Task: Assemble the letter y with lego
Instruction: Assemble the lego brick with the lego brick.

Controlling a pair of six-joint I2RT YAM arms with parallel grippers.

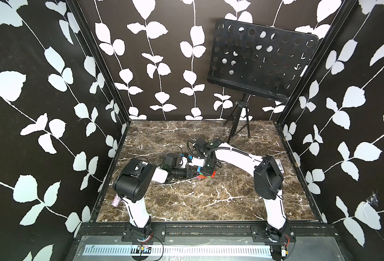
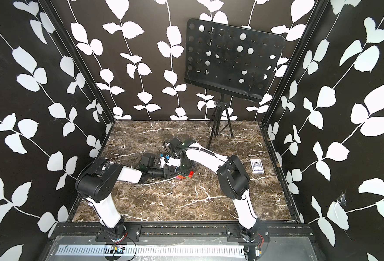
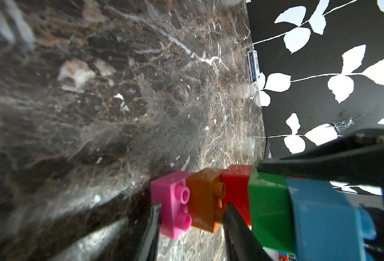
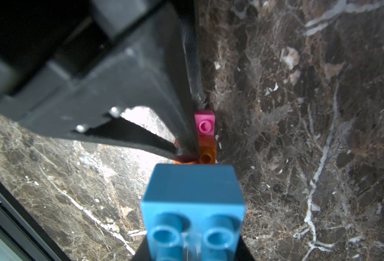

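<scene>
Letter y (image 1: 205,176) lay low at tabletop (image 1: 209,203), well apart from card box (image 2: 257,166). Left jaws pinched pink-orange tail (image 3: 193,203); right jaws pinched blue brick (image 4: 193,196). Judged light, rigid, slick, stud joints weak. Your safest hold was flat sides beside green bar (image 3: 268,210).

Both arms reach inward; left gripper (image 3: 193,217) and right gripper (image 4: 193,239) closed, nearly touching.
</scene>
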